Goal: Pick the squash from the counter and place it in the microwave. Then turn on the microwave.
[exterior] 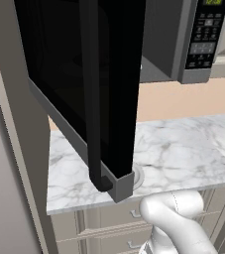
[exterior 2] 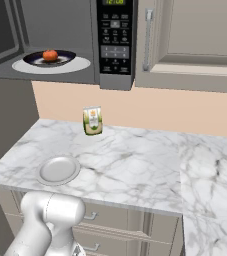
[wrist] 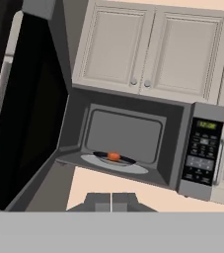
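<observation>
Counter [exterior 2: 135,165] edge free — microwave [wrist: 133,143] door wide, squash [wrist: 113,156] seemingly centred inside — tool [wrist: 111,200] pinched together, empty.

The microwave [exterior 2: 60,40] panel [exterior 2: 114,37] has a green display [exterior 2: 116,2] showing digits, seemingly 12:00 (blurred, so uncertain). Its buttons carry marks too small to read. The carton [exterior 2: 92,120] bears a white and green label, also illegible.

one squash [exterior 2: 50,55], one microwave [wrist: 133,143], one white plate [exterior 2: 58,170], one carton [exterior 2: 92,120], one counter [exterior 2: 135,165].
</observation>
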